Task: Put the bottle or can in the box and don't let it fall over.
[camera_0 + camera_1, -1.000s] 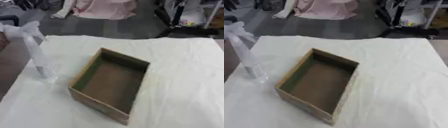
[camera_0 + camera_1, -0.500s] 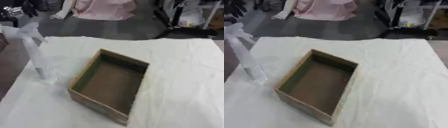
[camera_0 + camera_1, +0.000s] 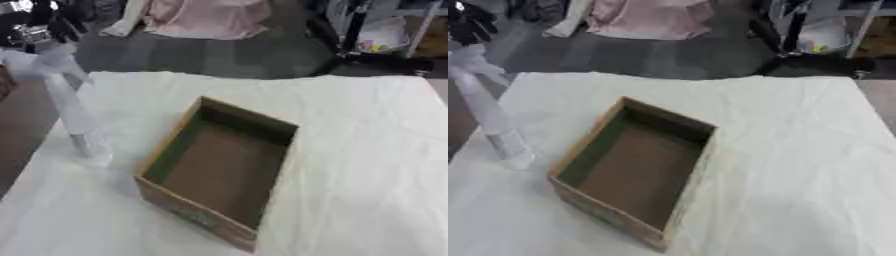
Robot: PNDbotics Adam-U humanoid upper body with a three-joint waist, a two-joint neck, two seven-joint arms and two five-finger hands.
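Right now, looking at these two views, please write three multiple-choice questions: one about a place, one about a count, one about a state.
1. Where does the spray bottle stand?
A. inside the box
B. on the white cloth, left of the box
C. on the floor

2. How many things lie inside the cardboard box?
A. none
B. one
C. two

3. How does the spray bottle stand?
A. lying on its side
B. upside down
C. upright, base on the cloth

Answers: 1 B, it rests on the cloth beside the box's left wall. 2 A, only the bare brown bottom shows. 3 C, its white trigger head is at the top, where the left robot hand shows dark above it.
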